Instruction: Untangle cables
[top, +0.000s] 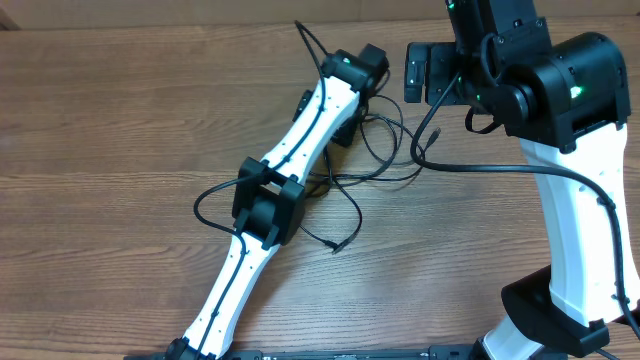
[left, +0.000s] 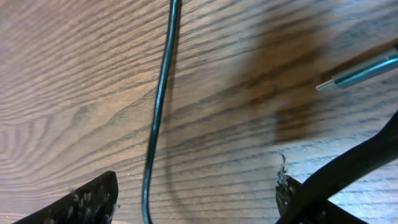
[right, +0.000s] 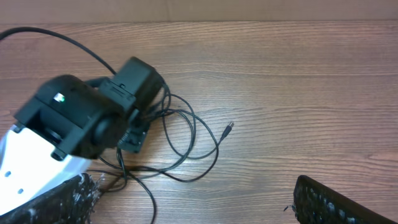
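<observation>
Black cables lie in loose, overlapping loops on the wooden worktop, around its middle and a little toward the far edge. The left gripper is low over them, fingers apart, with one strand running between them on the wood, unclamped. The right gripper hangs higher, spread wide and empty. One plug tip lies free.

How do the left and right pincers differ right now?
The left pincer straddles a cable; the right pincer has nothing between its jaws. The left pincer sits low over the table; the right pincer hangs higher, off to one side. Both are open.
</observation>
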